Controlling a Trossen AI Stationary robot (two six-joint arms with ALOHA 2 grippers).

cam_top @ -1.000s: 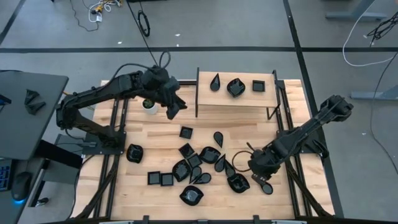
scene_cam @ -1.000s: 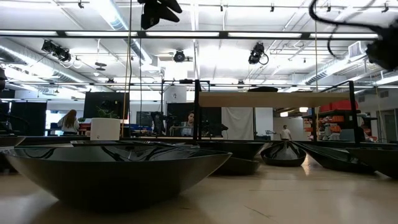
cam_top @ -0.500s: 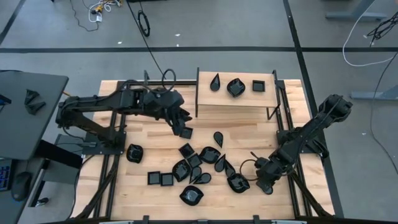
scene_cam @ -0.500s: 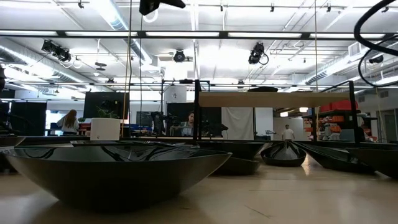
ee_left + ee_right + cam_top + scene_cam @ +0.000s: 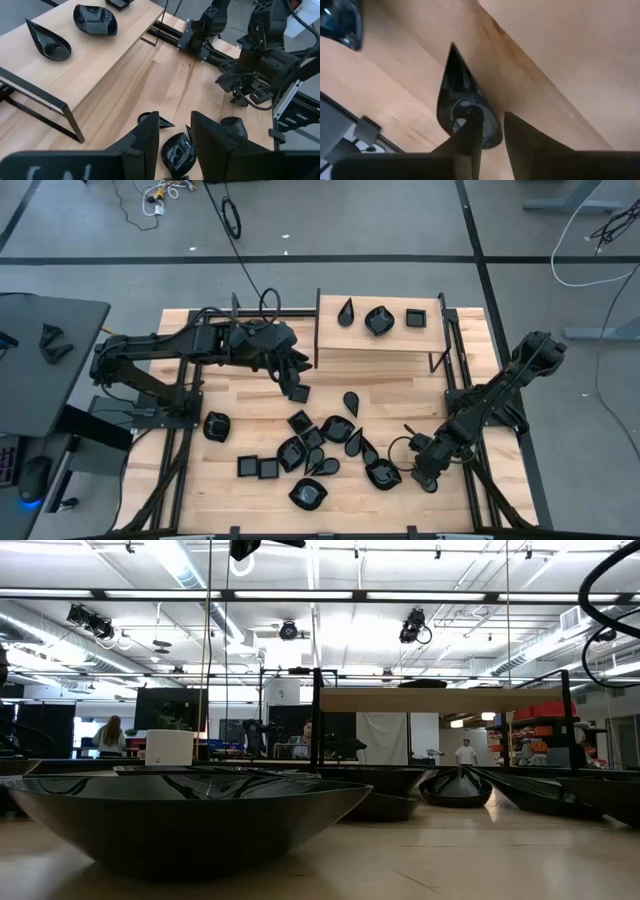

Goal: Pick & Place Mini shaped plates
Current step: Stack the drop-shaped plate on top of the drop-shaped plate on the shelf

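Mini shaped plates (image 5: 318,442): glossy black dishes, teardrop, square and rounded, lying clustered on the table between the two grippers. One teardrop plate (image 5: 465,110) lies flat directly under the right gripper (image 5: 427,477), one fingertip (image 5: 470,127) over its rounded bowl. Three plates (image 5: 379,317) sit on the raised shelf, beyond the left gripper (image 5: 297,385).

Three mini shaped plates (image 5: 379,319) sit on the raised shelf (image 5: 378,345); two arms work.
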